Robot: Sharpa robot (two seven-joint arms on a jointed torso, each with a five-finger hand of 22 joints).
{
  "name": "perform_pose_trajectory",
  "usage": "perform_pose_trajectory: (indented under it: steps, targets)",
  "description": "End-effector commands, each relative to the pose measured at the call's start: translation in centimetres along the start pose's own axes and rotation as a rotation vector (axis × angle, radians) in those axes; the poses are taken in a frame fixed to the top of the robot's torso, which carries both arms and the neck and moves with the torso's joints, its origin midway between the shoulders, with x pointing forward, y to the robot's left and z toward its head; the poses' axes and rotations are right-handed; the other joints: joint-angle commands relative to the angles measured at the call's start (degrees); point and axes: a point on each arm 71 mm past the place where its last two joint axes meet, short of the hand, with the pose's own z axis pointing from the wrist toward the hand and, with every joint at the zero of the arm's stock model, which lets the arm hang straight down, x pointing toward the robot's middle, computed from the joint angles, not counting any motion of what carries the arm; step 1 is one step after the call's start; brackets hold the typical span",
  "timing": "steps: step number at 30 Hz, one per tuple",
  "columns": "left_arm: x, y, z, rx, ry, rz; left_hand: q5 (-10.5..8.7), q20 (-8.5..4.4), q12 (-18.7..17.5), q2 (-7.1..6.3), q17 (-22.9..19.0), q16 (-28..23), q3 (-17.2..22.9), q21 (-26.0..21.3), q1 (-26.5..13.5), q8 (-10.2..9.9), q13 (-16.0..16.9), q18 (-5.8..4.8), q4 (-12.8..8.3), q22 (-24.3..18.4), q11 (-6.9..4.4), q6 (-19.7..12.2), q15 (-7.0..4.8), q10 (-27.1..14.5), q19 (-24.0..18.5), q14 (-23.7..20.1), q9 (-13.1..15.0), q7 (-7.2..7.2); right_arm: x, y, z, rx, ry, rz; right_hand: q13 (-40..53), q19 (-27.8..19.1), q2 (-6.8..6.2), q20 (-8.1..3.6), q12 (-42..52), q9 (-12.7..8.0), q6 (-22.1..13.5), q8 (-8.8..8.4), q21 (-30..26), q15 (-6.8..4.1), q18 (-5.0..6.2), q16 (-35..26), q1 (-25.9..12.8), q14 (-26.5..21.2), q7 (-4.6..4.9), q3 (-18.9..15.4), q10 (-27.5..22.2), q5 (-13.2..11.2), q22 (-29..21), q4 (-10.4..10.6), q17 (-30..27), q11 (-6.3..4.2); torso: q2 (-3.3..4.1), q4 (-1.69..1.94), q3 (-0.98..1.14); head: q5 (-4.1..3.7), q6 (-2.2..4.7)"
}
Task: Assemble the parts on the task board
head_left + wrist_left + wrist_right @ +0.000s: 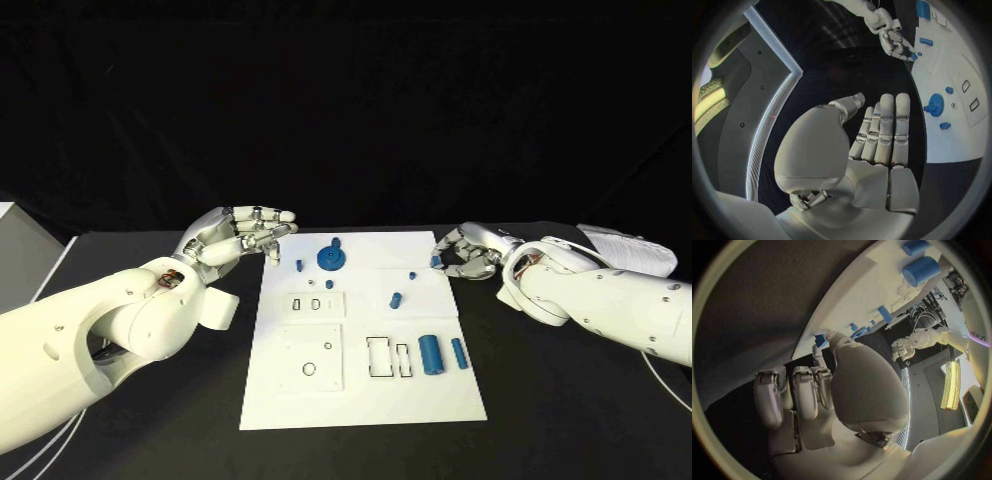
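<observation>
The white task board (361, 400) lies in the middle of the table. My left hand (238, 235) hovers at its far left corner with fingers apart and nothing in them; the left wrist view shows its fingers (882, 130) stretched out beside the board (954, 140). At the board's right edge, my right hand (469, 252) pinches a small blue part (436, 262) at its fingertips, also visible in the right wrist view (821, 340). A blue disc with a knob (332, 258) lies near the far edge. Two blue cylinders (430, 352) lie side by side at the right.
Small blue parts (395, 298) are scattered over the board's far half. Rectangular recesses (379, 357) and an oval hole (310, 369) sit in the near half. A white box (22, 250) stands at the table's left edge. Black table (577, 420) surrounds the board.
</observation>
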Motion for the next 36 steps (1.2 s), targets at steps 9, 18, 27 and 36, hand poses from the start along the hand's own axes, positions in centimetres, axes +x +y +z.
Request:
perform_pose_trajectory:
  steps: [9, 18, 27, 36]
  targets:
    - [0.2, -0.1, 0.0, 0.005, 0.017, -0.001, 0.05, -0.13, 0.36, -0.07, -0.12, 0.39, 0.38, 0.46, -0.13, 0.4, -0.05, 0.91, 0.0, 0.08, 0.1, -0.42, 0.17, -0.47, -0.4, -0.44, 0.08, 0.72, 0.1, -0.2, 0.2, 0.014, -0.003, -0.011, 15.05, 6.0, 1.14, -0.73, 0.12, 0.06, 0.83, 0.35, 0.27, -0.6, -0.83, 0.22, -0.3, 5.94, -0.2, 1.2, 6.08, 0.34, 15.07, 0.12, 14.04, -0.73, -0.04, 0.07, -0.06, -0.08, -0.19]
    - [0.1, -0.1, 0.0, 0.003, 0.017, 0.0, 0.05, -0.13, 0.36, -0.07, -0.12, 0.39, 0.38, 0.46, -0.13, 0.4, -0.05, 0.91, 0.0, 0.08, 0.1, -0.42, 0.17, -0.47, -0.4, -0.44, 0.08, 0.72, -0.2, 0.0, 0.5, 0.026, -0.067, -0.019, 15.05, 6.0, 2.5, -1.21, 0.12, 0.3, 2.27, 1.17, 0.27, -1.11, -0.83, 0.27, -0.02, 6.0, -0.86, 3.3, 6.08, 0.58, 15.07, -0.25, 14.27, -1.33, 0.0, 0.01, -0.01, 0.04, -0.18]
    - [0.2, 0.0, 0.0, 0.001, 0.017, -0.001, 0.05, -0.13, 0.36, -0.15, -0.13, 0.41, 0.39, 0.51, -0.2, 0.38, -0.05, 0.91, -0.02, 0.09, 0.13, -0.49, 0.18, -0.52, -0.44, -0.45, 0.08, 0.77, -0.6, 0.2, 0.6, 0.024, -0.14, -0.035, 15.05, 6.0, 3.92, -1.69, 0.12, 0.82, 3.5, 2.38, 0.27, -1.56, -0.83, 0.35, 0.05, 6.07, -1.58, 6.54, 6.08, -1.56, 15.07, -1.48, 14.61, -2.02, -0.08, 0.14, -0.06, 0.08, -0.2]
    - [0.1, 0.0, 0.0, -0.002, 0.016, 0.0, 0.05, -0.1, 0.34, -0.25, -0.15, 0.45, 0.39, 0.58, -0.33, 0.29, -0.07, 0.9, -0.02, 0.11, 0.22, -0.71, 0.23, -0.64, -0.49, -0.45, 0.07, 0.94, -0.8, 1.4, 0.6, 0.005, -0.204, -0.026, 15.05, 6.0, 3.72, -1.84, 0.12, 1.16, 3.83, 3.02, 0.27, -1.66, -0.83, 0.42, -1.46, 6.14, -1.81, 7.03, 6.08, -2.26, 15.07, -1.35, 14.9, -2.26, -0.13, -0.03, -0.07, 0.48, 0.06]
